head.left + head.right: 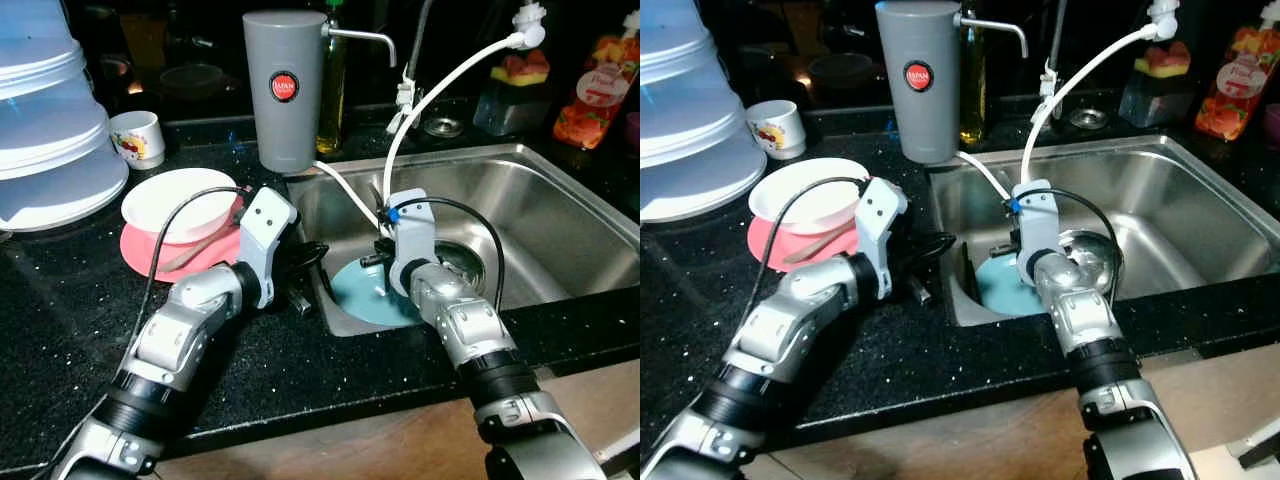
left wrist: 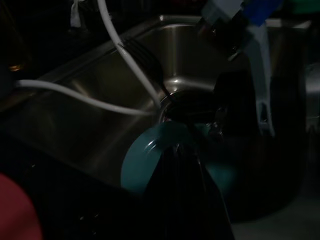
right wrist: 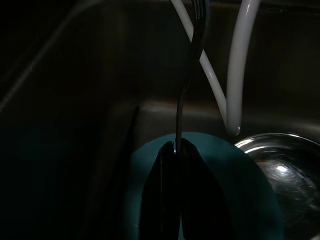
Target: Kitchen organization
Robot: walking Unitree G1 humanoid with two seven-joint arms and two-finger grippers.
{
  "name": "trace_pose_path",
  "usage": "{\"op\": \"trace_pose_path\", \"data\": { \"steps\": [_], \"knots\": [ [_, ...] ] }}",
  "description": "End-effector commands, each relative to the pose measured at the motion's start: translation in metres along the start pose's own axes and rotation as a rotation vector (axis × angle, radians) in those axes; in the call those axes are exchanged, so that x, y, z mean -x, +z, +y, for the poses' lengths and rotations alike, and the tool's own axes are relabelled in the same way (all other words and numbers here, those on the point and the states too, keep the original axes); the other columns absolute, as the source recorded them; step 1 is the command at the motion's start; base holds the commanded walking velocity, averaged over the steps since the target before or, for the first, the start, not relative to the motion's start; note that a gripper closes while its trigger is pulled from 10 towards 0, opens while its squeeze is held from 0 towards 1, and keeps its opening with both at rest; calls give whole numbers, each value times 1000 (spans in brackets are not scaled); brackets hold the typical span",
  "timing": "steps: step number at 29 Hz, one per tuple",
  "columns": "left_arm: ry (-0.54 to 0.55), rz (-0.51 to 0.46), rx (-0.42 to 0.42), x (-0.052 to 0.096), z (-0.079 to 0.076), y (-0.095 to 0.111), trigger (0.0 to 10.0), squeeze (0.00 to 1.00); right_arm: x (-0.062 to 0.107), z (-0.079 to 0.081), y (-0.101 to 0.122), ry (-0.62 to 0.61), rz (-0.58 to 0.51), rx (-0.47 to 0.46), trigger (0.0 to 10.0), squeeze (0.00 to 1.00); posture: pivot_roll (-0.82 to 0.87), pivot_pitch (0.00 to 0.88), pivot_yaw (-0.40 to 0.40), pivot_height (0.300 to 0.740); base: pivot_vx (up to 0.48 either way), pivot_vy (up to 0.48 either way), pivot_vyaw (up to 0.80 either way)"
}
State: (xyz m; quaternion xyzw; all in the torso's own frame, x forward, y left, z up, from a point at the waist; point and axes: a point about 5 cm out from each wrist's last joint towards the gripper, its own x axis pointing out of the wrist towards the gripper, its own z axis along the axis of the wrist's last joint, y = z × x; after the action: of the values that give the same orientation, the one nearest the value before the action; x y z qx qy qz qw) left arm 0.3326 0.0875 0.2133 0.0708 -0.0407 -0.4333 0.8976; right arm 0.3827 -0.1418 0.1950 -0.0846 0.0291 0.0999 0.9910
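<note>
Fork (image 3: 192,60) pinched between right gripper (image 3: 175,150) fingers, above teal plate (image 3: 250,200)

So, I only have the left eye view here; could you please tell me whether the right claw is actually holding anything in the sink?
Observer: Yes, the right claw is shut on a fork, pinching its handle end, tines pointing away.
Operator: Thank you. What is beneath it?
Observer: A teal plate, with the shiny drain right beside it.
Operator: And the left claw?
Observer: The left claw is aimed across the sink, straight at that plate and fork.
</note>
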Motion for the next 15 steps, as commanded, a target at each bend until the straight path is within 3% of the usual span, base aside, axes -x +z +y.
{"op": "trace_pose_path", "data": {
  "steps": [1, 6, 12, 13, 14, 15],
  "knots": [
    [-26, 5, -7, -4, -2, -2, 10000, 0, 1, -2, -20, -1, 88, 19, 10000, 0, 30, 62, 66, 740, 0, 0, 0],
    [-130, 8, -3, -14, -12, 0, 10000, 0, 2, -7, -28, -40, 133, 29, 10000, 0, 27, 63, 66, 740, 0, 0, 0],
    [-194, 26, -31, -17, -16, 2, 10000, 0, 1, -14, -29, -68, 147, 28, 10000, 0, 30, 60, 65, 740, 0, 0, 0],
    [-199, 28, -37, -17, -15, 2, 10000, 0, 1, -14, -29, -71, 149, 29, 10000, 196, 30, 60, 65, 740, 0, 0, 0],
    [-202, 30, -42, -17, -15, 2, 10000, 0, 1, -15, -29, -72, 149, 29, 10000, 965, 30, 60, 65, 740, 0, 0, 0],
    [-201, 32, -50, -17, -14, 3, 10000, 0, 0, -15, -29, -75, 151, 29, 10000, 1000, 34, 60, 65, 740, 0, 0, 0]
  ]
}}
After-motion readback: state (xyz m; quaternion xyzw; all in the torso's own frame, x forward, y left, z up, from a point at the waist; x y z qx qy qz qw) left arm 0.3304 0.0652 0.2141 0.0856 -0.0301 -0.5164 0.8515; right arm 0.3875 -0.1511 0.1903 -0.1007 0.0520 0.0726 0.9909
